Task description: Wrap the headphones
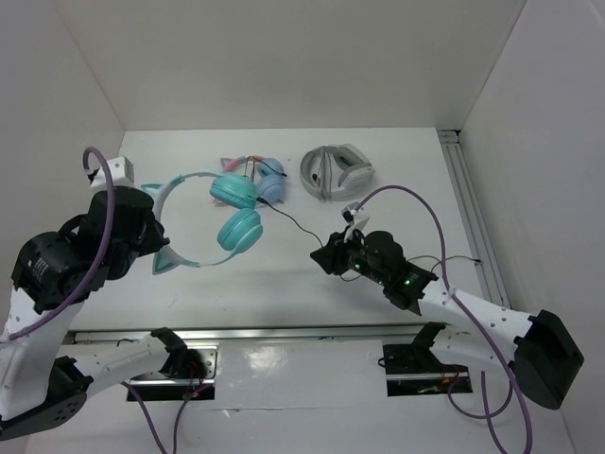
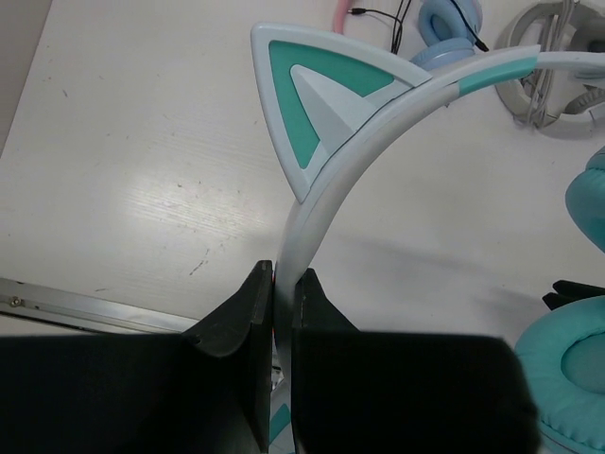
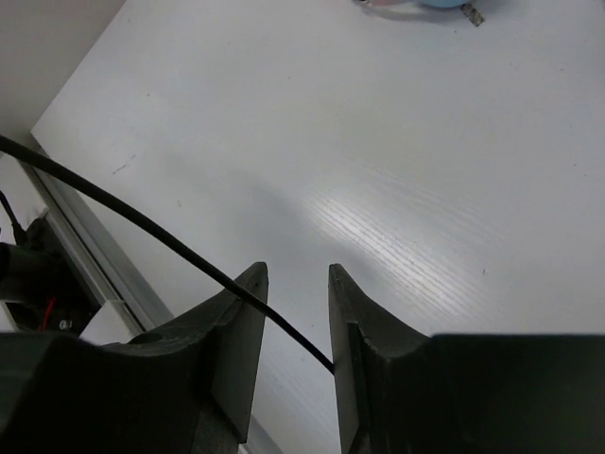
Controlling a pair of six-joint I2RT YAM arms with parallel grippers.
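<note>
The teal headphones (image 1: 239,230) are held up above the tabletop (image 1: 189,142), at about 9 o'clock from its middle in the top view. The left fingers (image 2: 241,322) are pressed together on the headband (image 2: 312,213), just below the cat ear, so the set is held firm there. The thin black cable (image 3: 189,255) runs from the earcups toward 4 o'clock and passes between the right fingers (image 3: 236,331). These stand at a narrow gap, and I judge that the cable is not pinched yet. The step in hand seems to be the taking of the cable. To do it well, the right fingers should shut fully on the cable before any pull. Then they should carry it with light tension around the headphones, away from the pink-and-blue pair (image 1: 269,182) at 12 o'clock, so that nothing tangles.
</note>
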